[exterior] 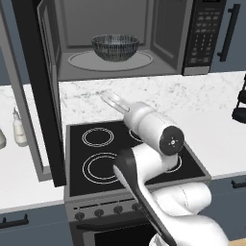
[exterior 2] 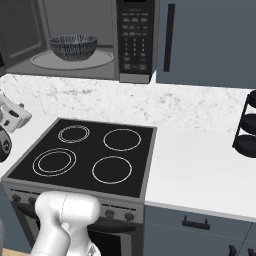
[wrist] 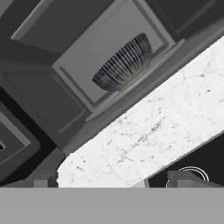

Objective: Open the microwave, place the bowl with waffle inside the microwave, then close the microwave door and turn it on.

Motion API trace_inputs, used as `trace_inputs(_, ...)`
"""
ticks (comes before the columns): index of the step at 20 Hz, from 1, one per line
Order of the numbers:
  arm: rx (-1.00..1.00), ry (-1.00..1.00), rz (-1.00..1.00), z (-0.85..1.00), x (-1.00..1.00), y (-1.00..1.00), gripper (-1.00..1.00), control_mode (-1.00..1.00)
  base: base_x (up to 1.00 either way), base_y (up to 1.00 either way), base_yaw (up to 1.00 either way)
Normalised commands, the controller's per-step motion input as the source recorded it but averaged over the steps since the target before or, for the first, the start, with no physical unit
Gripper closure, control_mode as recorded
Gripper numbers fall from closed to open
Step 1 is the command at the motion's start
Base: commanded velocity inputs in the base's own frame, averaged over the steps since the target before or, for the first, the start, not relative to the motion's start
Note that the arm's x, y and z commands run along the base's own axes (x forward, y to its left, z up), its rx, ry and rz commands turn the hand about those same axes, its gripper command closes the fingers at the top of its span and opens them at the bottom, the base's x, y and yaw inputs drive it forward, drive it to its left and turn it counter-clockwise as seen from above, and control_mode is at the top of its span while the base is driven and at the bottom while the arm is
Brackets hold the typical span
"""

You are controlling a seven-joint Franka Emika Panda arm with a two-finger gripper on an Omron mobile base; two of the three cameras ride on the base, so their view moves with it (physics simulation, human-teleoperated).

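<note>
Microwave [exterior: 144, 38] open, door [exterior: 41, 91] swung left, ribbed grey bowl [exterior: 115, 46] upright on turntable

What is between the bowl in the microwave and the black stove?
A strip of white marbled backsplash lies between the bowl up in the microwave and the stove below; nothing else sits there, as the right base view shows.

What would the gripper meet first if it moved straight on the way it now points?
Probably the white marbled backsplash below the open microwave; the way there looks free, though depth is unclear.
</note>
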Motion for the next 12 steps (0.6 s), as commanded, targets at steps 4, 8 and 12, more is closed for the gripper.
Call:
trace_inputs(4, -0.20, -0.16, 0.03, -0.01, -0.51, 0.94, -1.00, -1.00, 0.00, 0.00, 0.00)
trace_inputs(8, -0.21, -0.15, 0.00, -0.06, -0.15, 0.53, -1.00, -1.00, 0.00, 0.00, 0.00)
trace_inputs(12, -0.19, -0.12, -0.08, -0.16, 0.00, 0.00, -1.00, -1.00, 0.00, 0.00, 0.00)
